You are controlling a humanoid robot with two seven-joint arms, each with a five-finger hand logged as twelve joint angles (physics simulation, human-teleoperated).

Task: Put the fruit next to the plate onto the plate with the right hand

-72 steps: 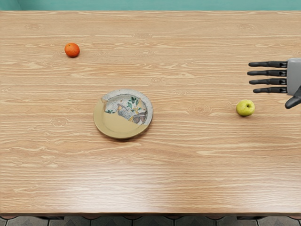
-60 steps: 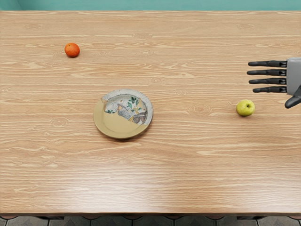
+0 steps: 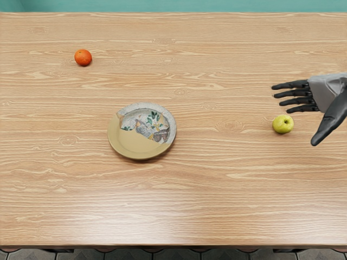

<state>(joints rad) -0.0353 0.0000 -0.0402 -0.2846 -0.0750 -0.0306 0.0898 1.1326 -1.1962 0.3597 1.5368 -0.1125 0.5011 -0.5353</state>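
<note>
We are seeing an orange [image 3: 83, 57] sitting far left on the wooden table [image 3: 227, 184], alone in that corner. The table is filling almost the whole view, grain running left to right. A teal wall [image 3: 173, 5] is showing beyond the far edge, dark floor tiles [image 3: 173, 253] peeking below the near edge.

Right robot hand [image 3: 314, 105] at rt edge, fingers spread, empty.
</note>
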